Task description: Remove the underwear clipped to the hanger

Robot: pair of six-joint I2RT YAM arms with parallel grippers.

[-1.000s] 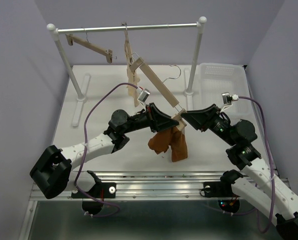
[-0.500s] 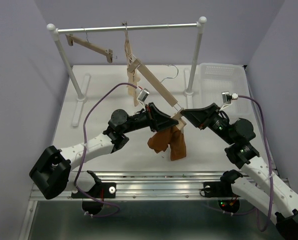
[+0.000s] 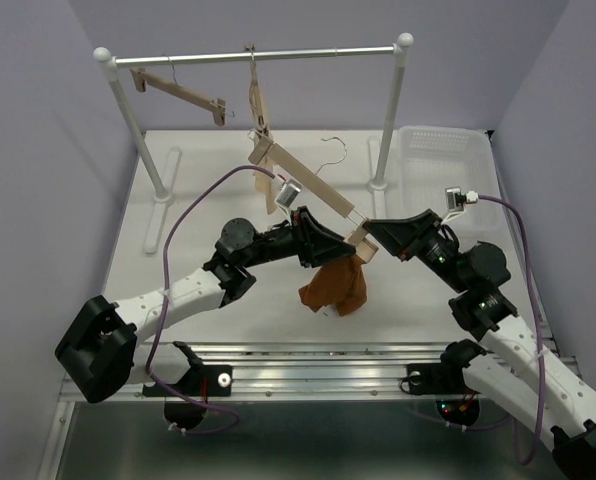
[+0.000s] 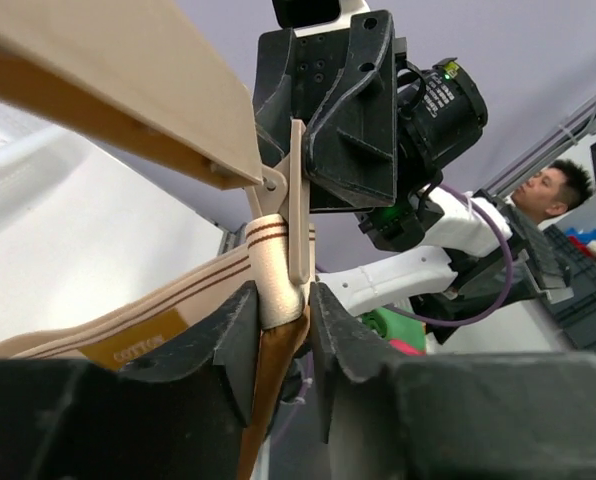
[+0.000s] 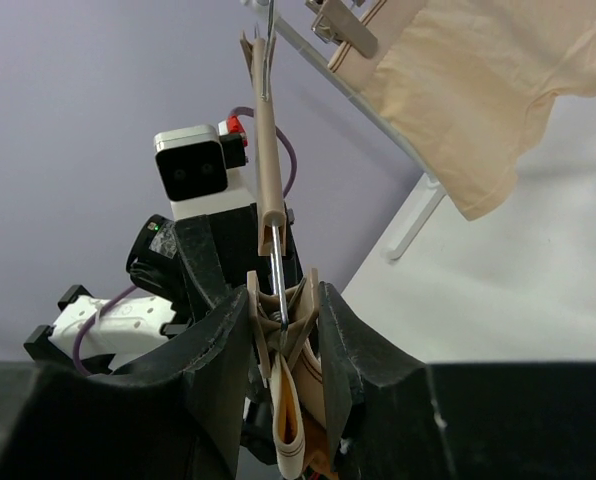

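With the right claw squeezing the hanger clip, the left claw, pinching the underwear, had kept it at about the same height.

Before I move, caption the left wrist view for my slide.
Left gripper pinches the underwear waistband under the hanger clip while the right gripper grips that clip.

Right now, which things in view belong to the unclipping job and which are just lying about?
Job in hand: rust-orange underwear; wooden hanger it hangs from; its clip; left gripper, pinching the waistband; right gripper, squeezing the clip.

Lying about: beige garment; spare wooden hanger; clothes rail; white basket.
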